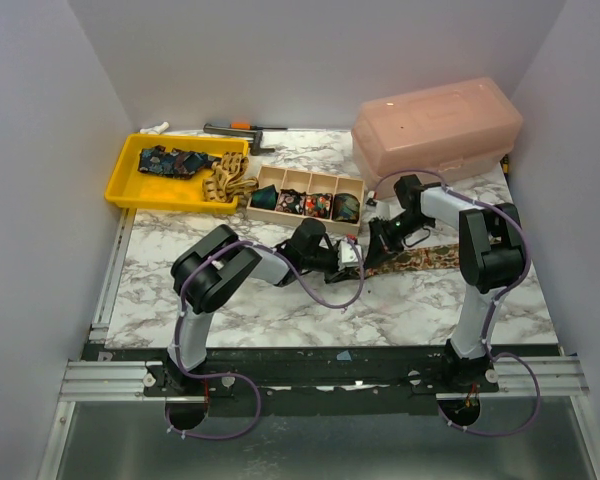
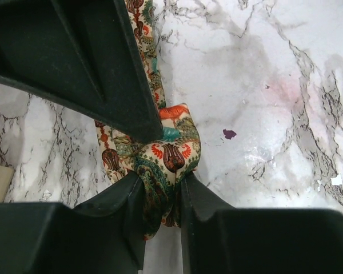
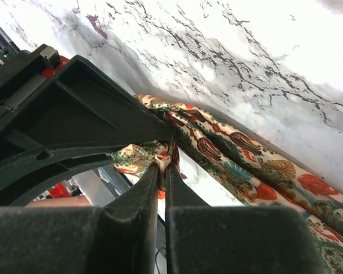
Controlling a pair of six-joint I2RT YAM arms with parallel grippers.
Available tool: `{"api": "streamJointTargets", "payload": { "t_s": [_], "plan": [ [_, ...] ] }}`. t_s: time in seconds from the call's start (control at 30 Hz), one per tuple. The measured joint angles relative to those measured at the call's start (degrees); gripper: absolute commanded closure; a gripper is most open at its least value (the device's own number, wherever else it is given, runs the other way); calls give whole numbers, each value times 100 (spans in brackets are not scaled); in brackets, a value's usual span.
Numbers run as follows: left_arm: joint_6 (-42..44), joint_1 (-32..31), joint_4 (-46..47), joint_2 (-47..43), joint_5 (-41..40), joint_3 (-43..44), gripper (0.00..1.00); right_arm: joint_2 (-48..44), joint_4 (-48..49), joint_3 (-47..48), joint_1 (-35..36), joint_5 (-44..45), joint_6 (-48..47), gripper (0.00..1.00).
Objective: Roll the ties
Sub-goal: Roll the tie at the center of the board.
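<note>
Top view: this one's partway done. Rolled ties (image 1: pixel 318 205) are already parked in the compartments of the wooden organizer (image 1: pixel 305 176), so a few are finished. A dark blue tie (image 1: pixel 170 160) and a tan tie (image 1: pixel 228 178) are heaped unrolled in the yellow tray (image 1: pixel 120 185), so those are left to do. The paisley tie (image 1: pixel 425 259) is the one being worked. It's stretched out on the marble surface (image 1: pixel 280 300), with its near end caught where the left claw (image 1: pixel 348 255) and right claw (image 1: pixel 378 240) meet. Most of its length is flat, so the roll is judged barely started. A pink lidded box (image 1: pixel 435 125) is sat just behind the right arm, and purple cables (image 1: pixel 330 295) are looped close to the cloth. Neither looks to be blocking anything.

Left wrist view: the left claw (image 2: pixel 162 181) is seen narrowed onto a small folded bundle of the paisley tie (image 2: pixel 171 151), with the other claw pressed against it from above. It's pretty crowded.

Right wrist view: the right claw (image 3: pixel 162 165) is nearly closed, and a bit of cloth is pinched at its tips. The rest of the tie (image 3: pixel 246 165) trails away flat.
</note>
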Motion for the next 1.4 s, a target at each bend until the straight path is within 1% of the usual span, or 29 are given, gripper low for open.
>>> {"api": "streamJointTargets", "payload": {
  "t_s": [0.03, 0.13, 0.17, 0.43, 0.5, 0.6, 0.8, 0.93, 1.07, 1.2, 1.27, 1.33, 1.4],
  "plan": [
    [-15, 13, 24, 0, 9, -15, 87, 0, -31, 22, -7, 0, -24, 83],
    [-52, 72, 98, 0, 107, -85, 87, 0, -94, 83, -87, -2, -81, 73],
    [-55, 83, 114, -4, 138, -103, 87, 0, -120, 127, -129, -2, -103, 71],
    [-164, 149, 105, -22, 256, -136, 84, 87, -111, 350, -236, 33, -199, 71],
    [-205, 153, 90, -22, 256, -129, 84, 227, -90, 332, -236, 142, -234, 74],
    [-304, 186, 103, -46, 282, -162, 83, 334, 9, 107, -236, 407, -238, 75],
    [-730, 208, 153, -354, 315, -498, 79, 232, 13, -208, -203, 413, -234, 76],
    [-1043, 208, 136, -610, 260, -555, 78, 195, 13, -278, -179, 413, -278, 76],
    [-1043, 208, -129, -643, -15, -494, 77, 177, 9, -291, -179, 413, -345, 76],
    [-796, 208, -516, -387, -208, -306, 76, 155, -44, -278, -179, 431, -448, 73],
    [-739, 208, -695, -350, -260, -146, 75, 133, -122, -236, -181, 487, -533, 71],
    [-708, 210, -868, -302, -282, -4, 75, 118, -232, -153, -181, 560, -623, 58],
    [-682, 210, -955, -273, -286, 70, 74, 98, -350, -22, -186, 566, -673, 52]
  ]
}}
